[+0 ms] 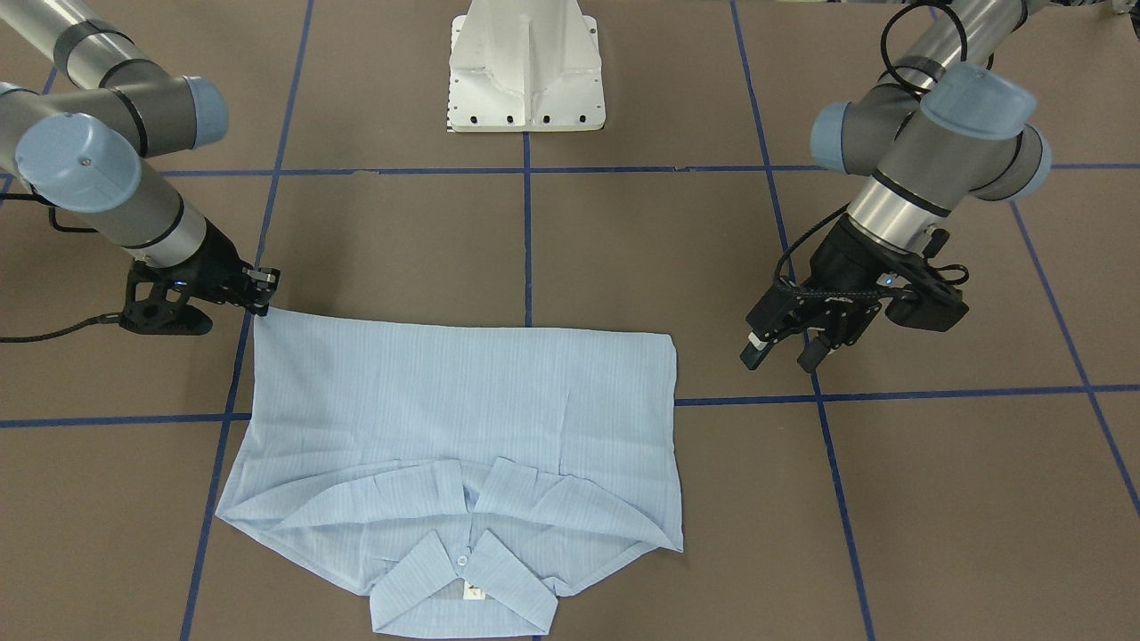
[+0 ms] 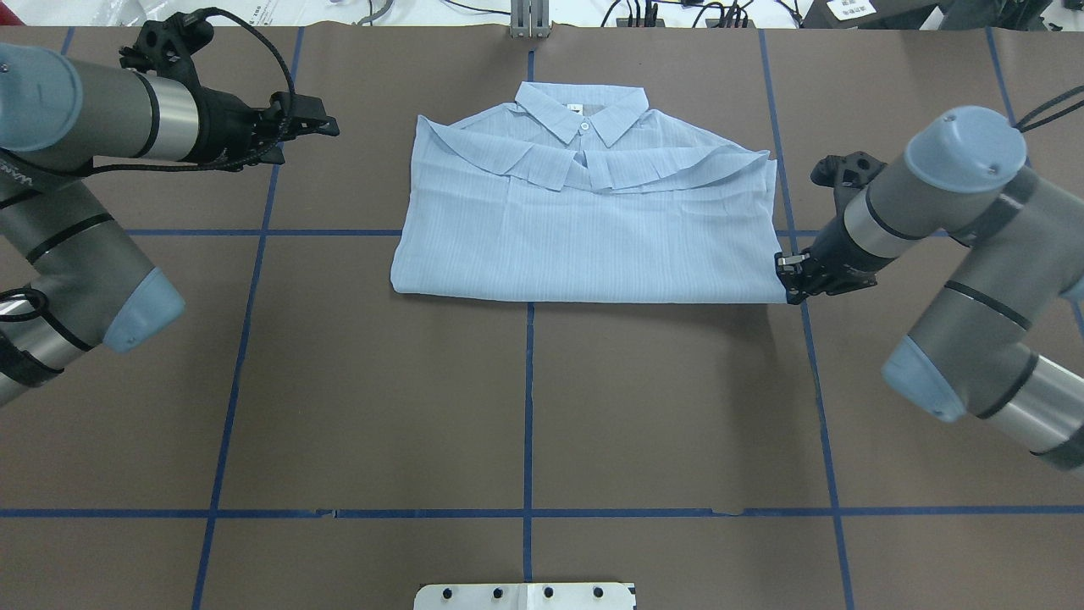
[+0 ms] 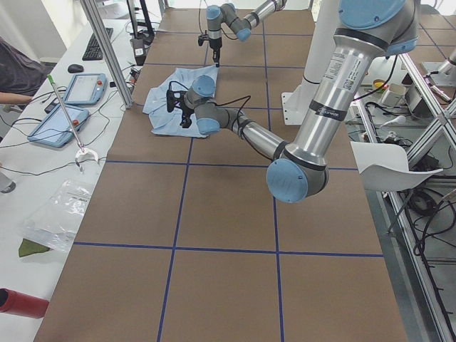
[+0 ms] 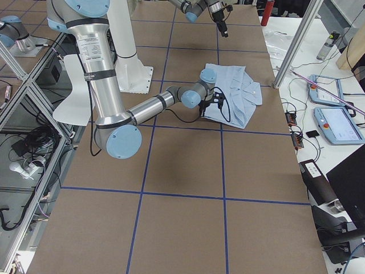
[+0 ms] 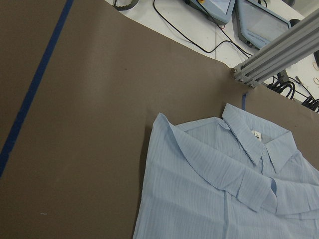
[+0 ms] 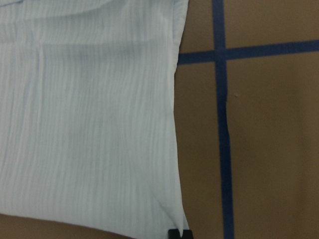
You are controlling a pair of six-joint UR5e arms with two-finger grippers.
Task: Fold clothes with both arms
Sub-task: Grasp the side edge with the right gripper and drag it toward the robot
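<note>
The pale blue striped shirt (image 1: pixel 463 401) (image 2: pixel 593 237) lies folded flat on the brown table, collar on the far side from the robot and sleeves tucked across the chest. My right gripper (image 1: pixel 261 287) (image 2: pixel 788 280) is down at the shirt's near right corner and shut on that corner; the right wrist view shows the cloth (image 6: pixel 89 124) ending at the fingertips (image 6: pixel 179 233). My left gripper (image 1: pixel 784 352) (image 2: pixel 326 127) hovers open and holds nothing, off the shirt's left edge near the collar end. In the left wrist view the shirt (image 5: pixel 214 189) is below, the collar up.
The white pedestal base (image 1: pixel 525 71) (image 2: pixel 525 597) stands at the robot's side of the table. Blue tape lines (image 2: pixel 529 407) grid the brown surface. An aluminium post (image 5: pixel 279 50) and tablets (image 4: pixel 336 123) sit beyond the far edge.
</note>
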